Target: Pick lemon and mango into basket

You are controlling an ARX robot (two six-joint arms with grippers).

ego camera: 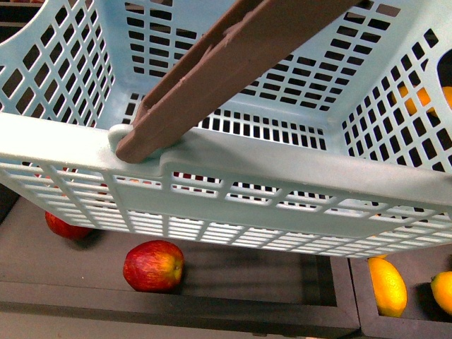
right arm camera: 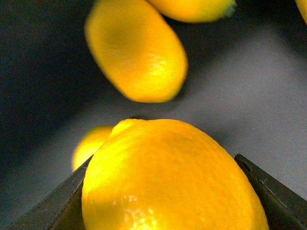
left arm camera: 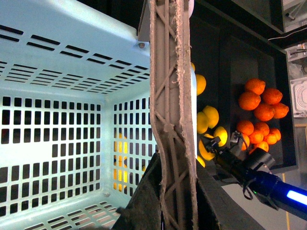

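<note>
Lemon [right arm camera: 172, 177] in right end effector [right arm camera: 160, 211]

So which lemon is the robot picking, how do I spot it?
Find the big turquoise basket; beside it is a dark bin holding yellow lemons, next to orange tangerines. The lemon you want is the only one squeezed between the black fingers of the right end effector.
</note>
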